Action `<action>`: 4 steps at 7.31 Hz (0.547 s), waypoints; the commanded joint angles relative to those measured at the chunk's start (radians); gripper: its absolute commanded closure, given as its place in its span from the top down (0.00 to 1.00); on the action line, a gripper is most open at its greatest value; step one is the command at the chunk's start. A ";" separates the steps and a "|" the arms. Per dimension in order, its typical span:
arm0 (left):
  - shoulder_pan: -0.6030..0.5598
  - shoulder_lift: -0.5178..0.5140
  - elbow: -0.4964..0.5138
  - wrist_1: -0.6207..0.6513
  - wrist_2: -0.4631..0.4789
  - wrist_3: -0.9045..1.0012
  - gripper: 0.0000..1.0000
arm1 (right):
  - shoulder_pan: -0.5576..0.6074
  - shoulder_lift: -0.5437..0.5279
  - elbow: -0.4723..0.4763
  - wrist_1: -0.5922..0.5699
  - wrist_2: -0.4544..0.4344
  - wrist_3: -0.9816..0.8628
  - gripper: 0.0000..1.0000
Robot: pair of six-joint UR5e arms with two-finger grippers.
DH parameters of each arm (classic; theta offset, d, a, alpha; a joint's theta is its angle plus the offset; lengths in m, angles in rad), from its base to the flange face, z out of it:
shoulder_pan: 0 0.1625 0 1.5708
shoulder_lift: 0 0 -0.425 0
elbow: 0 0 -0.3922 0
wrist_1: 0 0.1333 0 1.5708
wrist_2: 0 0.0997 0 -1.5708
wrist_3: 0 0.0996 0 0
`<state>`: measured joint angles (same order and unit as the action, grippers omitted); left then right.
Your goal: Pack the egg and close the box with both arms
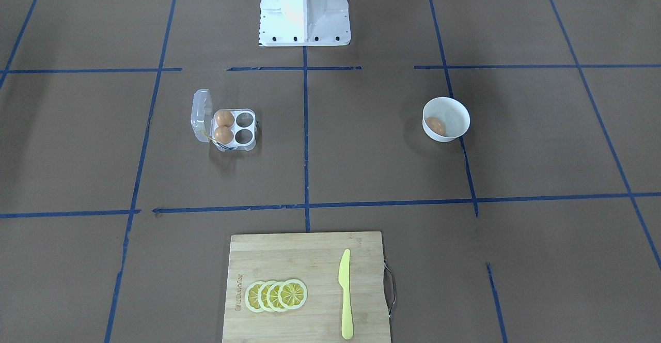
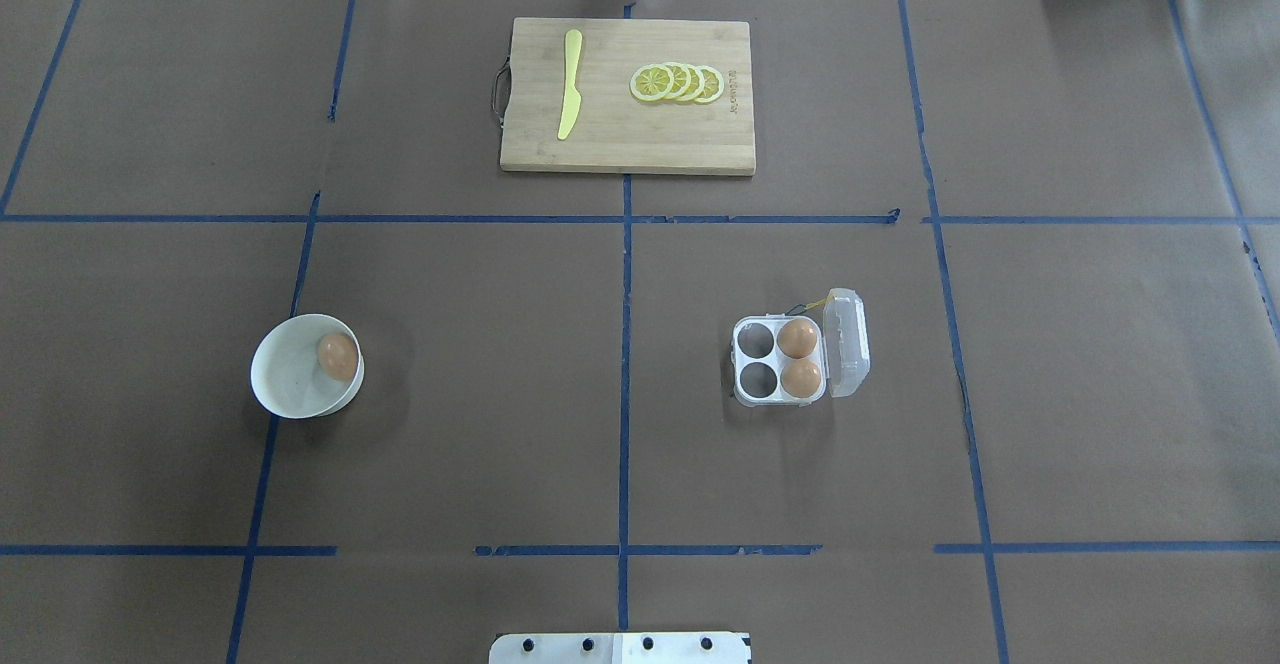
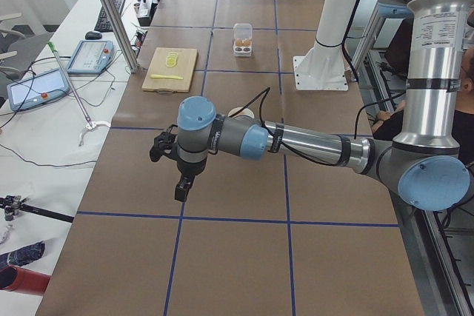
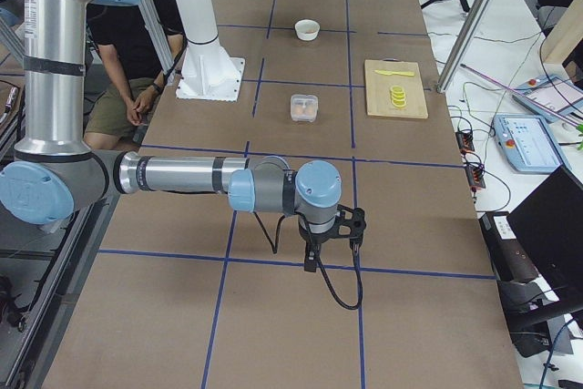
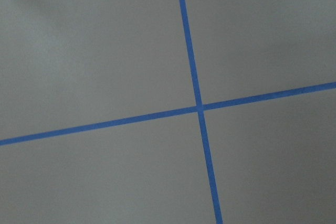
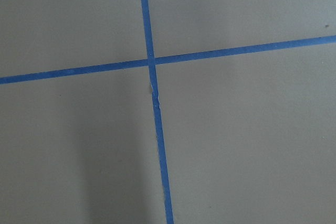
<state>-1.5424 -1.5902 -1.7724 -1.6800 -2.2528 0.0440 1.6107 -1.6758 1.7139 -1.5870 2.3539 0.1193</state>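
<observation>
Lying in a bowl (image 2: 272, 386) toward the counter's (image 2: 500, 414) left edge, the egg (image 2: 338, 356) is well apart from the open box (image 2: 779, 361). Whether the left claw (image 3: 181, 186) or right claw (image 4: 311, 260) is open cannot be told.

The left arm (image 3: 311, 146) and right arm (image 4: 173, 173) stretch out level; the left hand (image 3: 182, 186) and right hand (image 4: 312, 257) point down, finger spacing unclear.
</observation>
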 commanded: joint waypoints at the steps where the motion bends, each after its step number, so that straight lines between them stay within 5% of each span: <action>1: 0.098 -0.071 -0.029 -0.067 -0.081 -0.004 1.00 | -0.002 0.002 0.000 0.001 -0.002 0.000 1.00; 2: 0.143 -0.080 -0.022 -0.069 -0.225 -0.079 1.00 | -0.002 0.002 -0.002 -0.001 0.001 -0.007 1.00; 4: 0.253 -0.126 -0.094 -0.086 -0.239 -0.212 1.00 | -0.041 0.039 -0.006 -0.004 -0.004 0.000 1.00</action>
<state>-1.3646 -1.6845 -1.8218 -1.7539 -2.4742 -0.1018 1.5839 -1.6586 1.7109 -1.5888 2.3494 0.1112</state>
